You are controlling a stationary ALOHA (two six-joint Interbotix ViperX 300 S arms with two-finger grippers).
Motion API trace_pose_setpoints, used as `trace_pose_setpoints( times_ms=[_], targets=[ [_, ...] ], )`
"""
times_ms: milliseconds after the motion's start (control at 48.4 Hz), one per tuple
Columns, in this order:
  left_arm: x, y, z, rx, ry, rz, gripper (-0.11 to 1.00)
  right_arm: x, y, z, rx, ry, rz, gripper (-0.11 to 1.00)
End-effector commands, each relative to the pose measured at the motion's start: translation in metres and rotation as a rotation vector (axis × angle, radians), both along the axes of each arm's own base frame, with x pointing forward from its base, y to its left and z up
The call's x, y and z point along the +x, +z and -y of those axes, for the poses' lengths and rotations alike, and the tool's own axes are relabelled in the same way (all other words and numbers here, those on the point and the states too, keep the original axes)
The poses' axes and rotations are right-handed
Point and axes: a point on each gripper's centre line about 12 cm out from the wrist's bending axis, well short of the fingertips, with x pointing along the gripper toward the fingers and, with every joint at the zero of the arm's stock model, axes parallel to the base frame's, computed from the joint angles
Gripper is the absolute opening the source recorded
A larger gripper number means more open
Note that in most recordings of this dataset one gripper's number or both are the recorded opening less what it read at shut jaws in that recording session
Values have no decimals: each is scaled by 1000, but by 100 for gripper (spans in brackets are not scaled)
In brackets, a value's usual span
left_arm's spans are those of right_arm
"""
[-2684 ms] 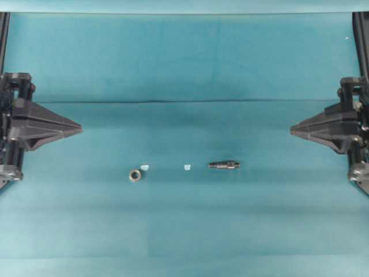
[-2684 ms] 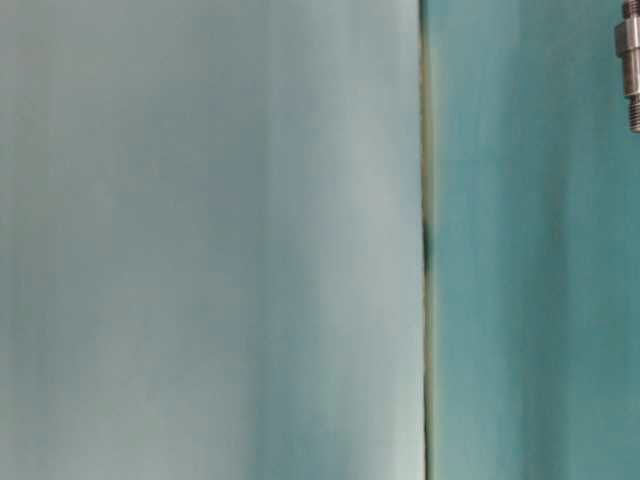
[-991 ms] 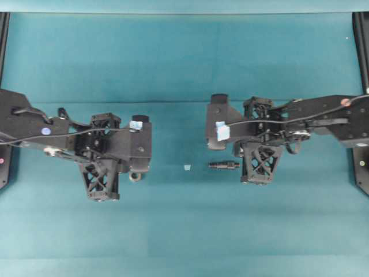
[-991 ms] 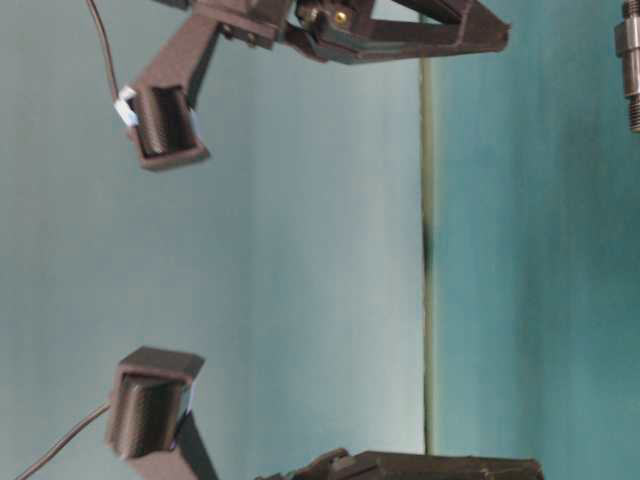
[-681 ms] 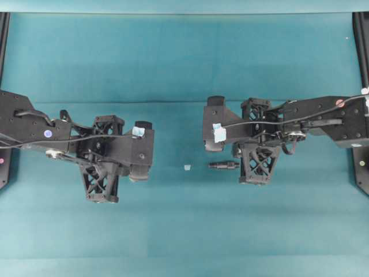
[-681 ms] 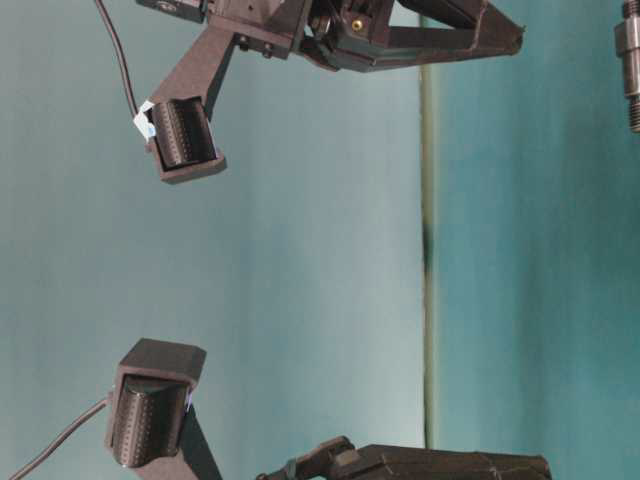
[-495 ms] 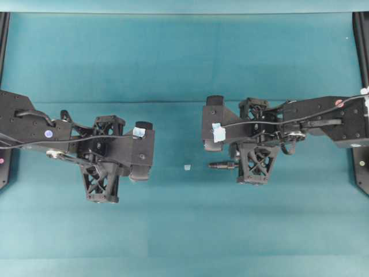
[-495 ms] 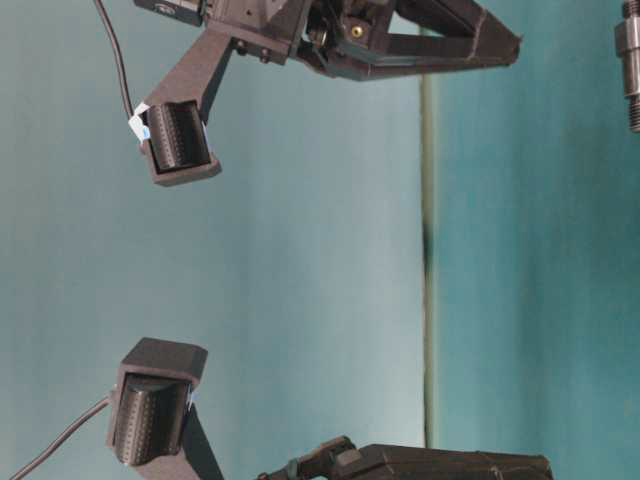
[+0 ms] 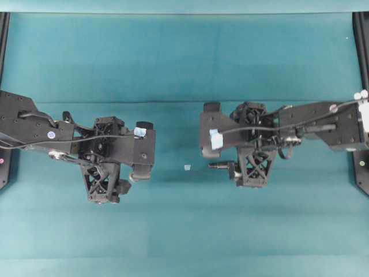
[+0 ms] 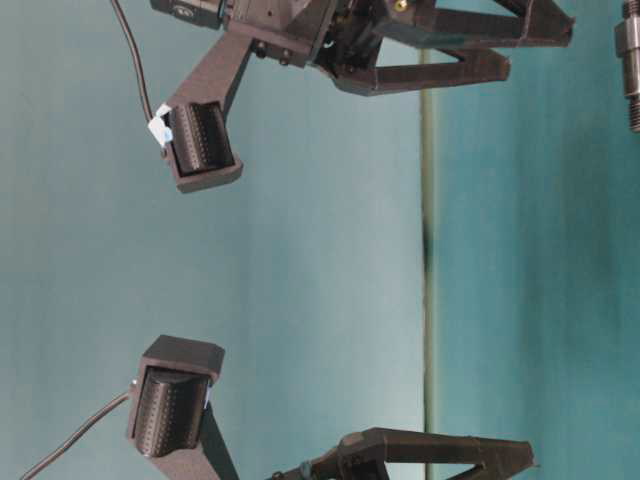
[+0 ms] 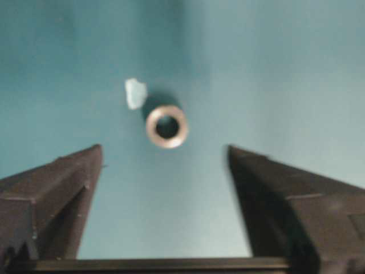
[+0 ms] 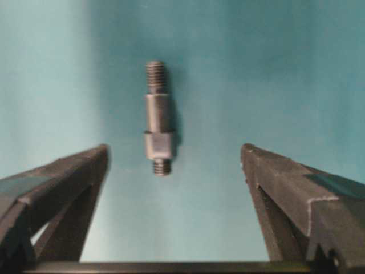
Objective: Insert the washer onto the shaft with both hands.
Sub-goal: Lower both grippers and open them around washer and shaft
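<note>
The washer, a small grey ring with a dark hole, lies flat on the teal cloth just beyond my left gripper. That gripper is open and empty, hovering above the washer; from overhead the left gripper hides most of it. The shaft, a stepped dark rod with threaded ends, lies on the cloth ahead of my right gripper, which is open and touches nothing. From overhead only the shaft's left end shows beside the right gripper. The shaft also shows at table level.
A pale scrap lies just up and left of the washer. Another pale scrap sits on the cloth between the two arms. A crease runs across the teal cloth. Black frame posts stand at the table's sides.
Both grippers have gone from shut to wide open over the last second. The right gripper has shifted slightly left and now covers more of the shaft.
</note>
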Motion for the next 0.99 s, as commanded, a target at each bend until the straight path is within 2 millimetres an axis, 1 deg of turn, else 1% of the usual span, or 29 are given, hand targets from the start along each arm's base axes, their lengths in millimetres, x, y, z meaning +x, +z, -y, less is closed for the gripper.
trace_pose_setpoints(
  times_ms=[0,145,392,723,805,970],
  targets=[
    [3,4,1,-1,-1,29,89,3,4,-2,-4,14,26,88],
    [6,1,1,-2,0,32,88,4,1,-3,-3,13,35,87],
    [8,-16,6,-1,-11,-9,88,4,-13,-3,-1,9,14,87],
    [11,-36,7,0,-10,-45,87,-4,-35,-3,5,4,-9,86],
    [10,-41,6,0,-6,-60,86,-3,-37,-4,5,5,-11,86],
    [11,-45,5,-10,20,-60,83,-2,-38,-4,5,5,-3,86]
  ],
)
